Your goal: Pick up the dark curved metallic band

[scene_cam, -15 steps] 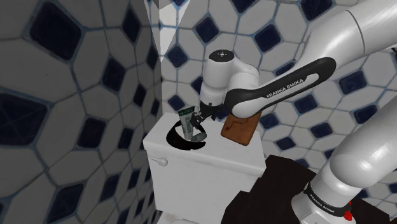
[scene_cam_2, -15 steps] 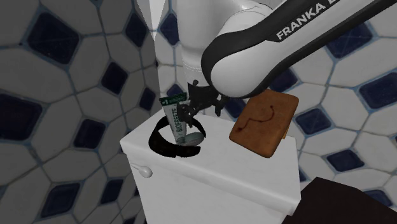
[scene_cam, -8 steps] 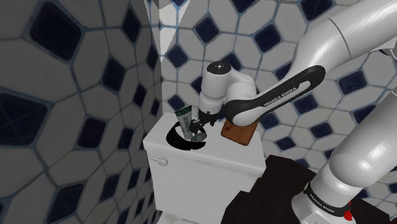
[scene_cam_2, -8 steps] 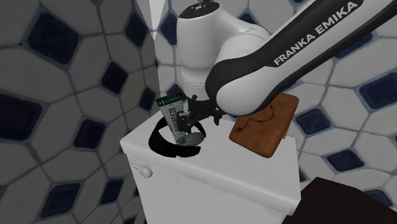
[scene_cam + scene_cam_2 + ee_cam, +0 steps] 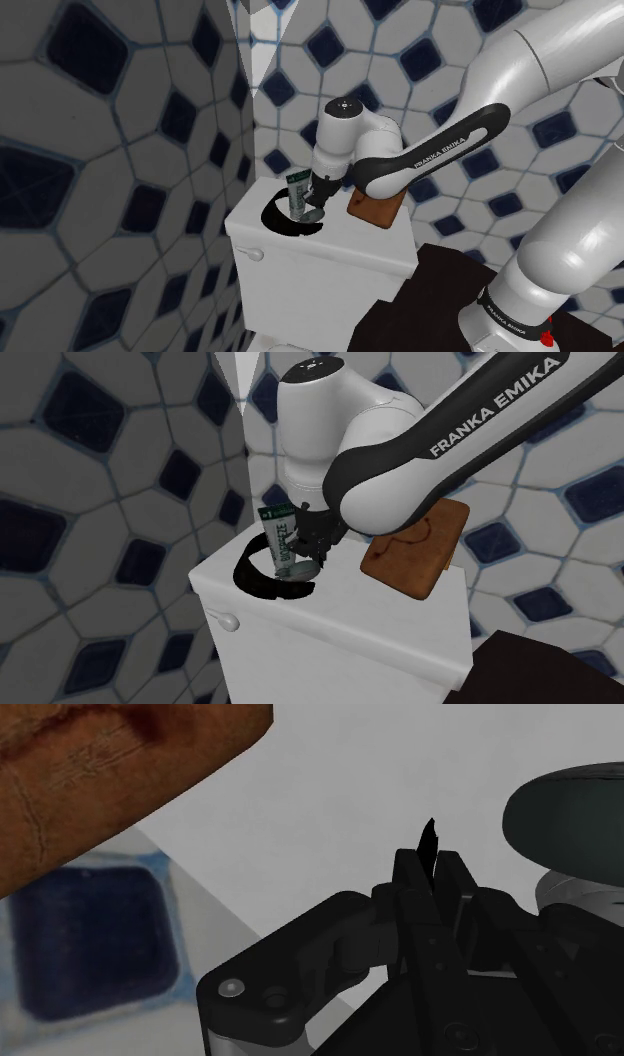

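1. here, the dark curved band (image 5: 272,218) (image 5: 252,578) lies on the white tank lid (image 5: 350,242) (image 5: 340,614). its loop curls out to the shoulder view's left of the green tube (image 5: 297,192) (image 5: 282,537) and runs round the tube's foot.
2. the gripper (image 5: 314,197) (image 5: 314,542) (image 5: 430,864) stands just on the tube's other side, tips down on the band's end there. in the wrist view the two black fingers are drawn almost together, with a thin black sliver pinched between them, apparently the band.
3. since half a second ago the fingers have narrowed from a spread stance. the tube stands straighter and closer to the gripper. the band's loop lies where it did.
4. the white wrist sits upright above the tube with the hand slanting down toward the tube's foot. the dark forearm runs away past the tube, over a tilted brown slab (image 5: 375,208) (image 5: 415,552) (image 5: 100,764).
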You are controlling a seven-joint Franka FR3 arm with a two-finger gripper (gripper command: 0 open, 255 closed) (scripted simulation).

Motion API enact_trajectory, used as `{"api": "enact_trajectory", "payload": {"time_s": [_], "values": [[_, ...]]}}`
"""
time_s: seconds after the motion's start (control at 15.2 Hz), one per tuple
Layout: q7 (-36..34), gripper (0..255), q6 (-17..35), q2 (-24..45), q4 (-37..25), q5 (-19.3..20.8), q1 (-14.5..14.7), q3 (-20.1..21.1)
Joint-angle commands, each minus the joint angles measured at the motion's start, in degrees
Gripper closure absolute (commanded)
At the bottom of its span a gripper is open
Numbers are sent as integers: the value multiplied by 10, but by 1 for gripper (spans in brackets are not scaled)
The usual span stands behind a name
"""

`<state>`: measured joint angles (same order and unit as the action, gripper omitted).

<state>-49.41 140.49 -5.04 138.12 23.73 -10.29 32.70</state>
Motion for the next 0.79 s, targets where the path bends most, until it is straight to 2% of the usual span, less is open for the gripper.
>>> {"api": "enact_trajectory", "payload": {"time_s": [0.0, 0.73], "values": [[0, 255, 0, 0, 0, 0, 0, 0], [67, 255, -65, -56, -28, -69, 14, -13]]}}
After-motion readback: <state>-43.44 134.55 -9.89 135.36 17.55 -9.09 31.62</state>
